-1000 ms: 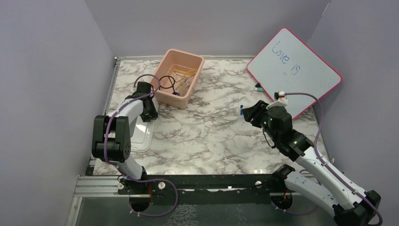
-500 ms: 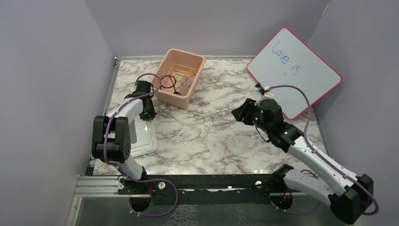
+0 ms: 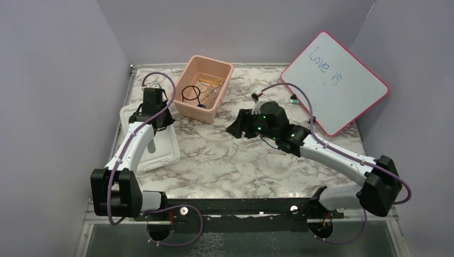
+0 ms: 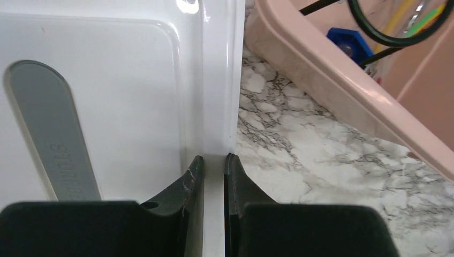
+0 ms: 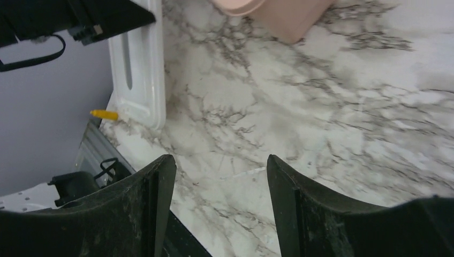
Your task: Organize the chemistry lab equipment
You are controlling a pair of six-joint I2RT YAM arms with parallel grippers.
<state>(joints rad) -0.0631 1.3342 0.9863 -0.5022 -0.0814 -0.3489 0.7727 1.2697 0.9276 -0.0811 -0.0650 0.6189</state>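
The pink tub (image 3: 210,68) holds the lab equipment: a black wire ring (image 3: 189,93), an amber tube (image 3: 206,82) and a green-handled tool (image 3: 215,84). The left wrist view shows the ring (image 4: 396,33) and a blue piece (image 4: 347,43) inside the tub (image 4: 321,75). My left gripper (image 3: 157,125) (image 4: 214,160) is shut on the right edge of the white lid (image 3: 160,152) (image 4: 123,96), which lies left of the tub. My right gripper (image 3: 236,129) (image 5: 219,166) is open and empty over bare marble right of the tub. The tongs cannot be made out.
A red-framed whiteboard (image 3: 334,80) leans at the back right with a marker (image 3: 294,99) at its foot. In the right wrist view the lid (image 5: 142,69), a small yellow piece (image 5: 104,114) beside it and the tub's corner (image 5: 278,13) show. Purple walls enclose the table.
My left gripper has risen with the lid. My right gripper has swung left across the table toward the tub.
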